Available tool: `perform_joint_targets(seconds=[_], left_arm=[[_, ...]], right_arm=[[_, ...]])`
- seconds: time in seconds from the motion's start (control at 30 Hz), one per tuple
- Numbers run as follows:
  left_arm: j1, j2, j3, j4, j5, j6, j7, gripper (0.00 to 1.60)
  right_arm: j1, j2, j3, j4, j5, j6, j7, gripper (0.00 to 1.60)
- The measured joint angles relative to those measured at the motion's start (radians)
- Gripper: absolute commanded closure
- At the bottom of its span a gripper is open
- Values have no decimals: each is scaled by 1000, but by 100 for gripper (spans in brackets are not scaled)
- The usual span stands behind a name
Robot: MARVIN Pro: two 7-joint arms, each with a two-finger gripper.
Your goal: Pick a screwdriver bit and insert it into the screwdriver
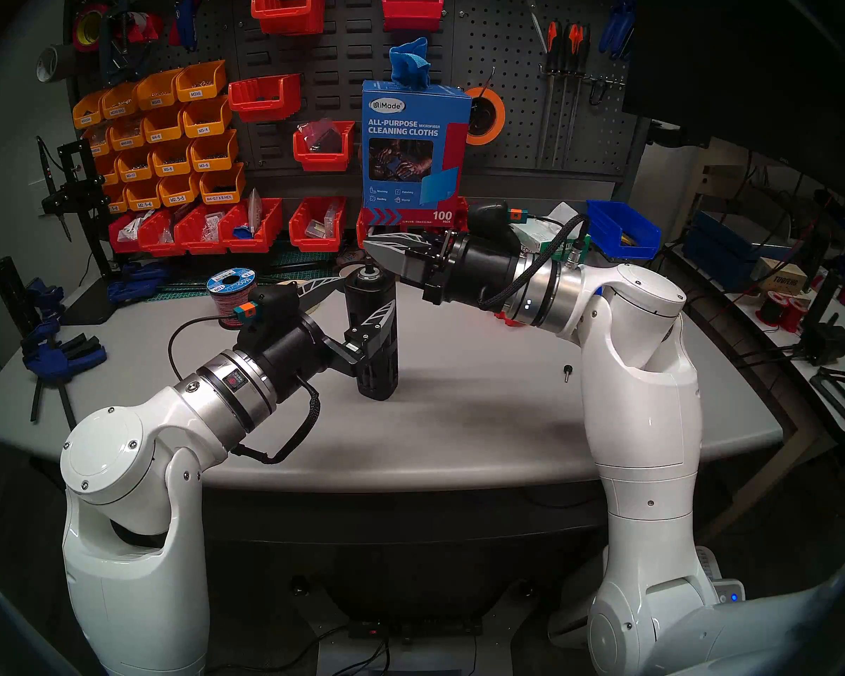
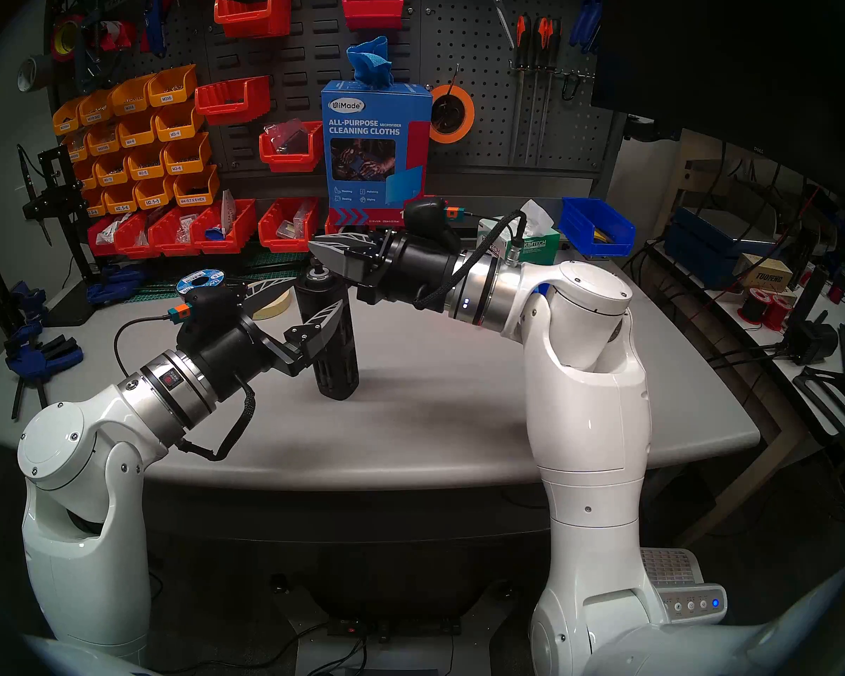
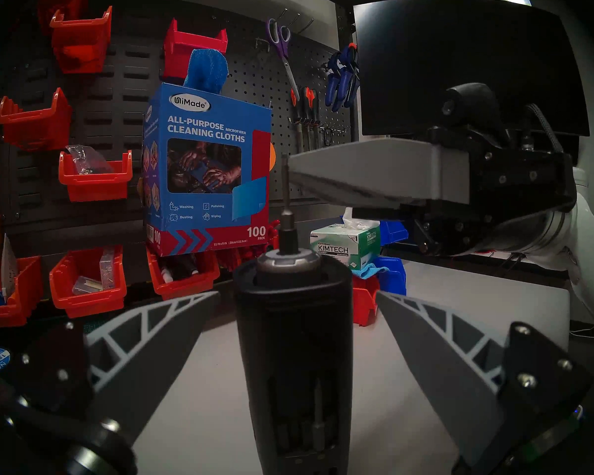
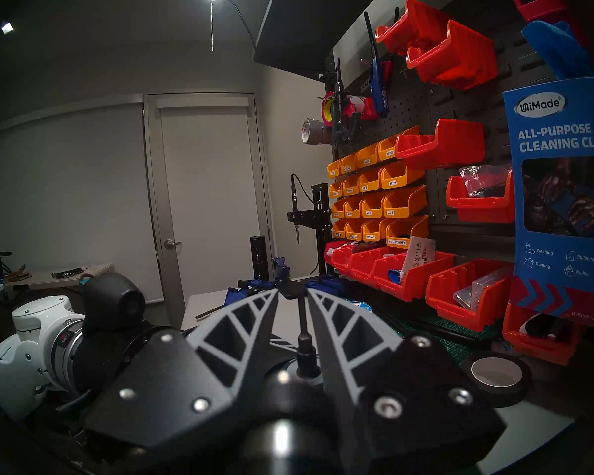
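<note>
Black screwdriver (image 3: pixel 292 344) stands upright on my table (image 1: pixel 484 416), the screwdriver bit (image 3: pixel 285 189) in its top socket. My left gripper (image 3: pixel 290 330) is spread around it; my right gripper (image 4: pixel 297 301) is slightly parted beside the bit.

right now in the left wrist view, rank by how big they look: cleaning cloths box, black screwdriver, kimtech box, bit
1. screwdriver, though it stands nearest the camera
2. cleaning cloths box, close in apparent size, so unsure
3. kimtech box
4. screwdriver bit
</note>
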Motion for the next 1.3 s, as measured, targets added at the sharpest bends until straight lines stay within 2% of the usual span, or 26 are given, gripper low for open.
perform_joint_targets(seconds=[0.1, 0.2, 0.3, 0.47, 0.9, 1.3], left_arm=[[0, -2, -8, 0, -5, 1, -5, 0], [0, -5, -17, 0, -10, 2, -9, 0], [0, -9, -28, 0, -16, 2, -13, 0], [1, -18, -57, 0, -28, -3, -18, 0], [19, -44, -187, 0, -100, -35, -62, 0], [68, -58, -232, 0, -157, -50, -138, 0]], right_arm=[[0, -1, 0, 0, 0, 1, 0, 55], [0, -1, -1, 1, 0, 2, 0, 28], [0, -3, -2, 1, 0, 2, 0, 26], [-1, -5, 0, -5, 0, -1, -2, 0], [-40, -5, 50, -74, 3, -13, -6, 0], [-79, -7, 74, -115, 3, -17, -9, 0]])
